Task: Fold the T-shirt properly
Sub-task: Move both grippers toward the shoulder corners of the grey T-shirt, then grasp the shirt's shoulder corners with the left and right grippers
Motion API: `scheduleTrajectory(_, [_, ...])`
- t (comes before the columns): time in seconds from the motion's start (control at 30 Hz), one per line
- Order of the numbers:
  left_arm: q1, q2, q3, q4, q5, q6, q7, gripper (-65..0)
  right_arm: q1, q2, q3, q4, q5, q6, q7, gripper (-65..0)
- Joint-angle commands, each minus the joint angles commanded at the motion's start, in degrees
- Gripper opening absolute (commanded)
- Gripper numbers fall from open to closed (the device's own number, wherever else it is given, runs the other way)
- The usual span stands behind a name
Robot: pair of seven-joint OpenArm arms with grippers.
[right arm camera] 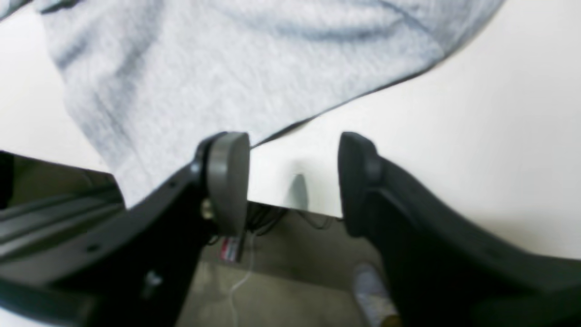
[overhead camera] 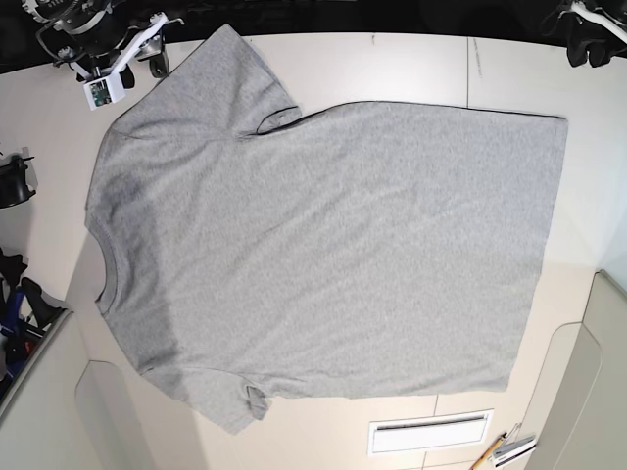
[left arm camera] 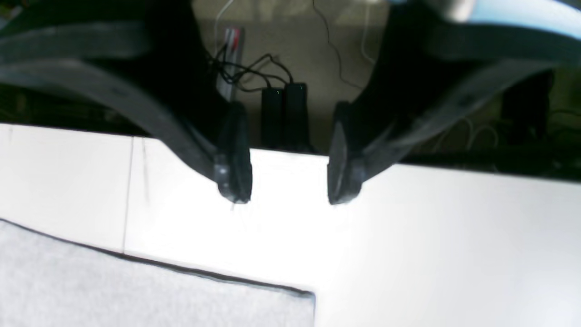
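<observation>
While both grippers sit at far table corners, T-shirt (overhead camera: pixel 323 255) lies flat, plain side up, across white table (overhead camera: pixel 411 64), neck toward base view's left, hem toward right, sleeves near and far. Left gripper (left arm camera: pixel 288 175): jaws apart, nothing between, over bare table beyond hem corner. Right gripper (right arm camera: pixel 294 181): jaws apart, empty, at table edge; left pad seems to overlap sleeve fabric, contact unclear. Cables on floor (left arm camera: pixel 317 50) beyond.
</observation>
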Motion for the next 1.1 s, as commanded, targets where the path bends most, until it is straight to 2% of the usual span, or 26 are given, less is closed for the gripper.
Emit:
scheduleTrajectory(0.1, [-0.81,-1.07,0.00,0.00,0.17,0.00,0.57,-34.4,2.54,-1.95,0.00,-3.93,-0.26,0.02,-0.24,-27.4])
scheduleTrajectory(0.2, [-0.85,-1.40,0.00,0.00,0.17,0.00,0.74,-34.4,5.70,-3.91,0.00,-8.96,1.53,0.15,-1.86,-27.3])
scheduleTrajectory(0.23, [-0.90,-1.40,0.00,0.00,0.17,0.00,0.72,-34.0,6.64,-4.68,0.00,-10.16,2.49,1.40,-2.58,-27.3])
scheduleTrajectory(0.3, [-1.81,-1.40,0.00,-0.02,0.81,0.00,0.79,-26.1,8.20,-6.54,-0.02,-11.96,4.48,4.52,-3.58,-27.3])
scheduleTrajectory(0.37, [-3.32,-1.75,0.00,-0.02,1.05,0.00,1.01,-21.3,8.37,-8.61,-0.02,-12.66,5.97,6.43,-4.09,-27.3])
scheduleTrajectory(0.43, [-4.83,-2.69,0.00,-0.22,1.03,0.07,1.20,-21.3,8.39,-10.49,-0.02,-12.66,7.43,8.04,-4.92,-27.3])
scheduleTrajectory(0.5, [-6.43,-4.37,0.00,-1.49,1.01,0.59,1.22,-21.3,8.39,-12.20,-0.04,-12.66,9.05,10.88,-5.16,-27.3])
scheduleTrajectory(0.6, [-9.64,-7.43,0.11,-5.70,0.85,0.87,1.22,-21.3,8.37,-13.94,-0.13,-12.66,10.69,12.72,-5.35,-27.3])
scheduleTrajectory(0.77, [-17.20,-12.44,2.34,-15.85,-2.56,0.85,1.81,-21.3,8.39,-14.38,-0.13,-12.66,10.60,13.18,-5.33,-27.3])
scheduleTrajectory(0.87, [-21.99,-15.04,6.51,-21.35,-3.89,0.81,2.43,-21.3,8.39,-14.38,-0.13,-12.66,10.60,13.18,-5.33,-27.3])
scheduleTrajectory(1.0, [-27.76,-15.96,14.53,-27.54,-3.50,0.83,3.32,-21.3,8.39,-14.38,-0.13,-12.66,10.60,13.18,-5.33,-27.3])
scheduleTrajectory(1.1, [-31.39,-15.98,18.27,-31.69,-1.60,0.83,3.32,-21.3,8.39,-14.38,-0.13,-12.66,10.60,13.16,-5.33,-27.3])
